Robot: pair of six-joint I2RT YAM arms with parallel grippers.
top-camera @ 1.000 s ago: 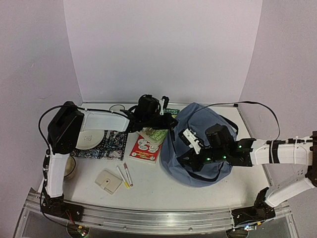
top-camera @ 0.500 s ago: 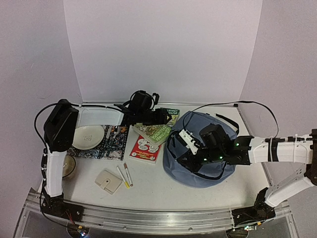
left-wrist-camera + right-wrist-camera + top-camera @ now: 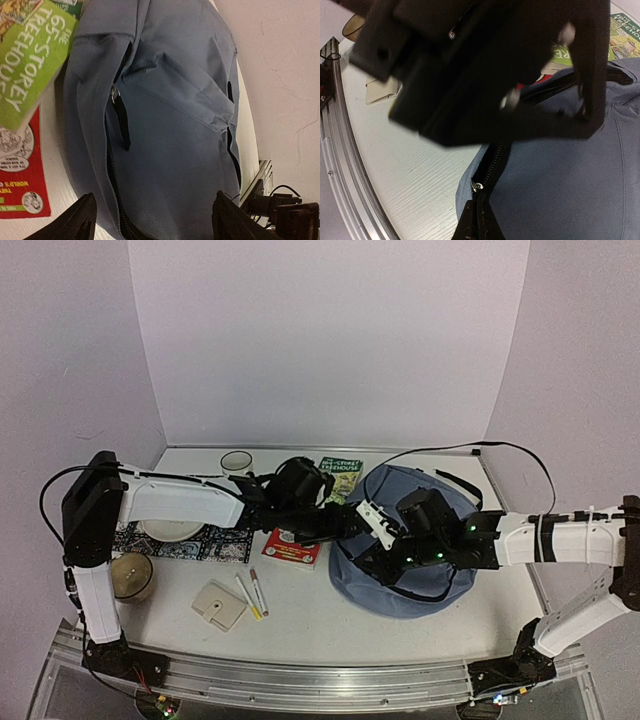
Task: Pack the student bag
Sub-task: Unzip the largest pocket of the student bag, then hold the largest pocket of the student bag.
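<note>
— Left fingers (image 3: 84,220), wrist view: spread wide, nothing between them. A second back they were shut and looked to have the student bag's edge. They have let go since.

— Where is the green book?

— It lies across the red book (image 3: 22,190), its edge just beside the student bag (image 3: 175,125). Outside the bag, not in. Blue cloth fills the view ahead of the fingers, with a zip line down the near flank.

— Right wrist?

— Right fingers (image 3: 479,220) are closed to a point, tips at the zip slider (image 3: 479,186). Whether they pinch the pull tab or the cloth there, cannot tell. They were closed a second back too. Teeth lie parted above the slider. The left arm's black body blurs across the top of the view, close over it. White bench (image 3: 410,165) shows below.

— Overhead?

— The bag sits on the right half of the bench, about midway between near and far edges. Both arms meet at its left side. The left arm has swung in from the far edge. A second green book (image 3: 340,468) lies by the far edge. Wallet (image 3: 219,604) and pens (image 3: 252,595) lie toward the near-left corner.

— Meaning?

— My read: the left fingers let go of the bag, and nothing visible is packed yet. The freed left hand likely goes for the other lip of the mouth, to hold it wide.
</note>
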